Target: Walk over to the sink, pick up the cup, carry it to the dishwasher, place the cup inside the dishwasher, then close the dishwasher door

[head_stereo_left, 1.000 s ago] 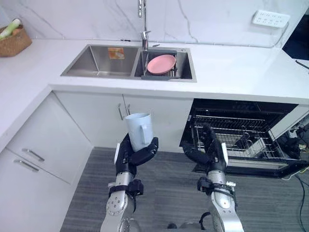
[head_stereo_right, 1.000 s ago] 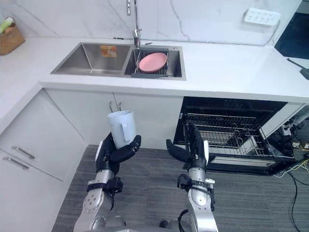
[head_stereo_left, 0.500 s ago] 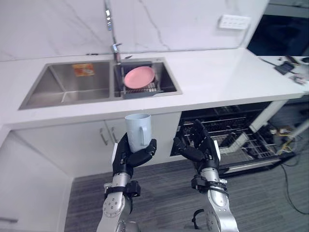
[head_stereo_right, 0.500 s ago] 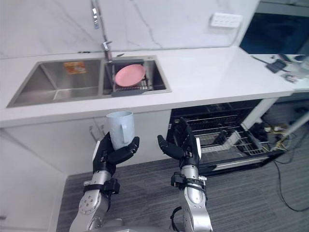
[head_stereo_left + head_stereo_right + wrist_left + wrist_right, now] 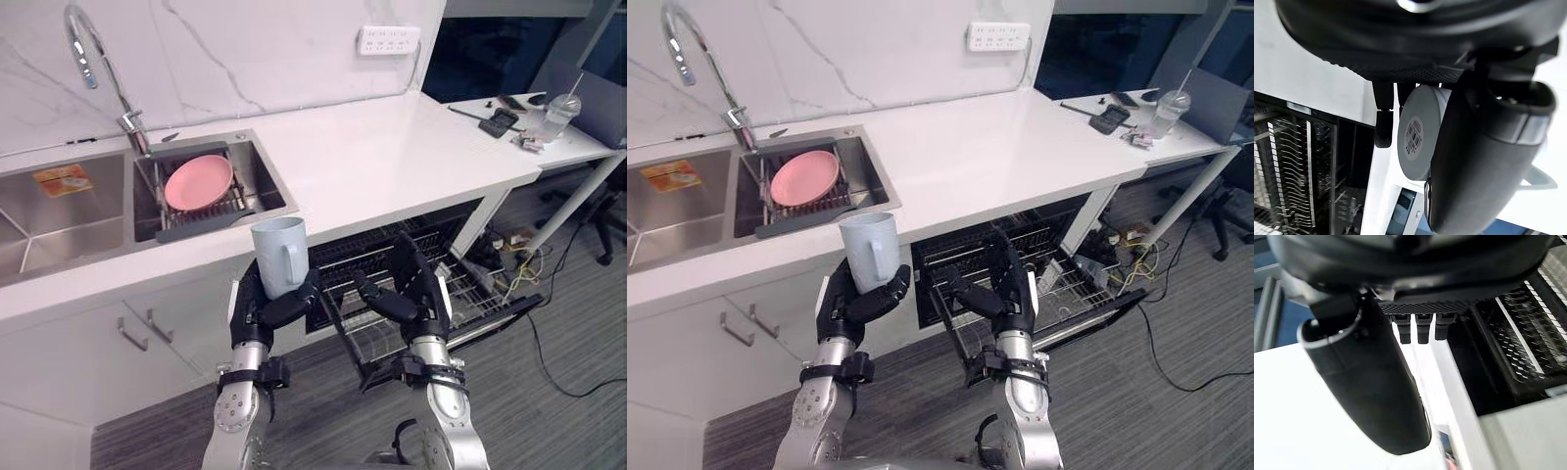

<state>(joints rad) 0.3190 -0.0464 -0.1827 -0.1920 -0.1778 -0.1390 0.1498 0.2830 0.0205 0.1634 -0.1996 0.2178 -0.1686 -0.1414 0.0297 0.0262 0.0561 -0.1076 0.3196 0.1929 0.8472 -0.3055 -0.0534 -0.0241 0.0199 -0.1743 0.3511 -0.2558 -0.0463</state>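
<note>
A pale blue-white cup (image 5: pixel 279 255) stands upright in my left hand (image 5: pixel 266 304), whose fingers and thumb curl round its lower half; the cup's base (image 5: pixel 1418 139) shows past the thumb in the left wrist view. My right hand (image 5: pixel 411 294) is held open beside it, fingers straight, empty, in front of the open dishwasher (image 5: pixel 431 284). The dishwasher's wire rack (image 5: pixel 1058 284) is pulled out under the white counter (image 5: pixel 392 157). The sink (image 5: pixel 88 206) is at the left.
A pink plate (image 5: pixel 199 181) leans in a drain rack inside the sink, below the tap (image 5: pixel 93 59). A side desk (image 5: pixel 529 137) at the right carries small items and a plastic cup (image 5: pixel 558 116). Cables (image 5: pixel 534 313) lie on the grey floor at the right.
The whole view has swung to the right: the sink now sits further left and the dishwasher lies straight ahead. Both hands keep their pose, cup still held.
</note>
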